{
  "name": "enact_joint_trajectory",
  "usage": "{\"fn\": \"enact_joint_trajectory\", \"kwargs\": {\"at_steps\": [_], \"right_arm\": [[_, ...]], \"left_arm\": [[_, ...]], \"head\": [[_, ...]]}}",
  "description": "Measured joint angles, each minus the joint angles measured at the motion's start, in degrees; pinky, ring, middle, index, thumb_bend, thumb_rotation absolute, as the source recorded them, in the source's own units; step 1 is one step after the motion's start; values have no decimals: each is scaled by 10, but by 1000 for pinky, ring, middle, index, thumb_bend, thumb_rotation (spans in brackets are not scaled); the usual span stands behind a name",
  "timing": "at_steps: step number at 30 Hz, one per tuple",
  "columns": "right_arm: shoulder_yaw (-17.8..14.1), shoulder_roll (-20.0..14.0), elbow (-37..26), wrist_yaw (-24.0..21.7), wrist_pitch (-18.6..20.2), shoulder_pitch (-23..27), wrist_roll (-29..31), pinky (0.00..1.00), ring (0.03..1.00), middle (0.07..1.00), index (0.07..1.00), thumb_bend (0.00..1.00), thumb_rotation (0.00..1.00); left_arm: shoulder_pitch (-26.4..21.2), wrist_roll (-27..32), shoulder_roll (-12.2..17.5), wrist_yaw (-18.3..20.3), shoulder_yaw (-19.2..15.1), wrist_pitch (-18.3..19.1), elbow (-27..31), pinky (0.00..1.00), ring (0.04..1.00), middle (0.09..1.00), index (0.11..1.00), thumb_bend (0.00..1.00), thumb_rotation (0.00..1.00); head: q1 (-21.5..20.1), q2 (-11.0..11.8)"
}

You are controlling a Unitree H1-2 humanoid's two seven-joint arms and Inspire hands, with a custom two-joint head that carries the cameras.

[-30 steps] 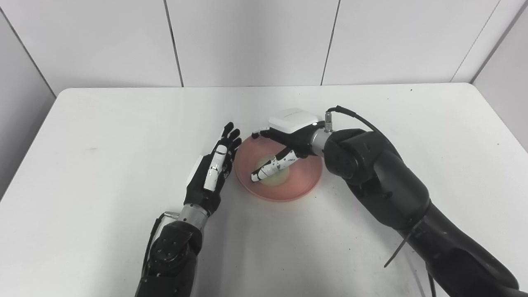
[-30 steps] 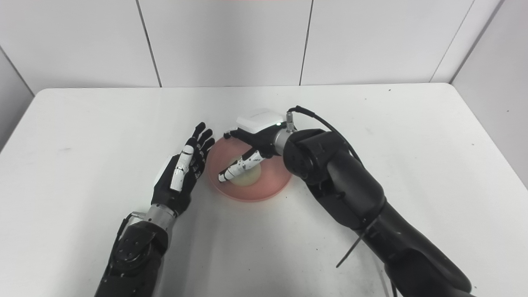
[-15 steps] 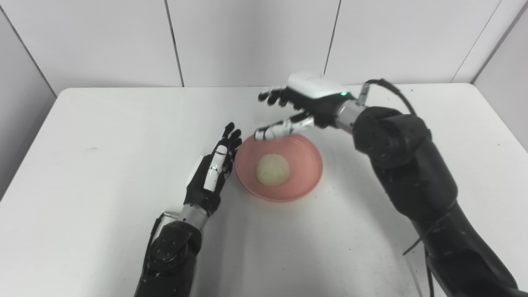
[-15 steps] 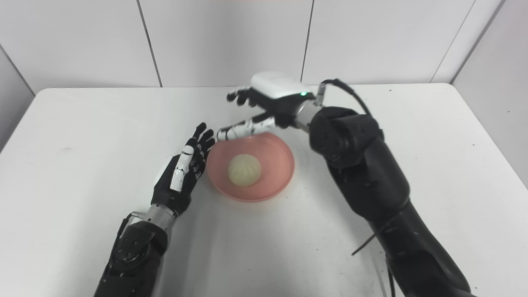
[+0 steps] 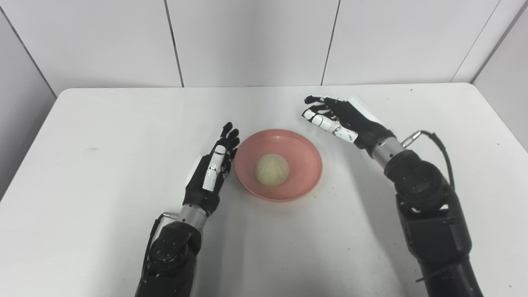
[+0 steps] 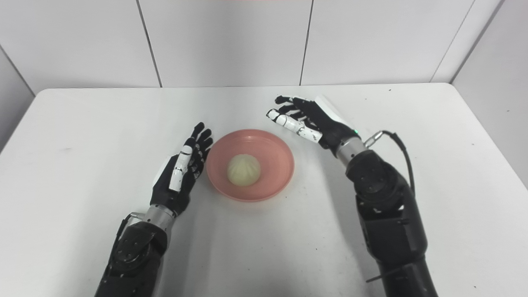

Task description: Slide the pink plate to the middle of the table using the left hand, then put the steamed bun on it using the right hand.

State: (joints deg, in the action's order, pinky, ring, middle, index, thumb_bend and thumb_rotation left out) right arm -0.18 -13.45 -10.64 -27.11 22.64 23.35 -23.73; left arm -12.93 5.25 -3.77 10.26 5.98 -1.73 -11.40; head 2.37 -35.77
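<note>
The pink plate [image 5: 305, 173] lies near the middle of the white table. A pale steamed bun [image 5: 272, 169] sits in its centre. My left hand [image 5: 212, 169] is open and empty, edge-on to the table, close beside the plate's left rim. My right hand [image 5: 344, 119] is open and empty, held to the upper right of the plate and apart from it. The same shows in the right eye view: plate [image 6: 280, 173], bun [image 6: 244, 169], left hand [image 6: 181, 171], right hand [image 6: 309, 119].
The white table [image 5: 103, 136] ends at a white panelled wall [image 5: 247, 41] behind. A cable [image 5: 437, 140] loops from my right wrist.
My right hand has let go of the bun on the plate, lifted off and drawn back to the right. The left hand and the plate have stayed put.
</note>
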Motion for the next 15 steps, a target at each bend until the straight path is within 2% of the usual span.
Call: {"fn": "enact_joint_trajectory", "kwargs": {"at_steps": [2,6,10,14,15], "right_arm": [[-4,6,3,15,0,-10,24,887,932,976,983,487,1000],[-6,8,10,45,-6,-35,57,986,993,998,999,495,1000],[-7,20,35,92,-44,-65,73,1000,1000,1000,1000,528,1000],[-6,41,66,150,-102,-80,82,1000,1000,1000,1000,518,1000],[-5,45,73,160,-115,-81,84,1000,1000,1000,1000,487,1000]], "left_arm": [[0,-2,-1,-2,-1,-4,-1,1000,1000,1000,1000,480,1000],[0,-5,-3,-11,-3,-12,-4,1000,1000,1000,1000,499,1000],[0,-7,-3,-18,-3,-21,-5,1000,1000,1000,1000,481,1000],[1,-12,-3,-22,-4,-25,-6,1000,1000,1000,1000,503,1000],[1,-13,-3,-22,-3,-27,-6,1000,1000,1000,1000,513,1000]], "head": [[1,2],[4,5],[9,10],[11,14],[11,14]]}}
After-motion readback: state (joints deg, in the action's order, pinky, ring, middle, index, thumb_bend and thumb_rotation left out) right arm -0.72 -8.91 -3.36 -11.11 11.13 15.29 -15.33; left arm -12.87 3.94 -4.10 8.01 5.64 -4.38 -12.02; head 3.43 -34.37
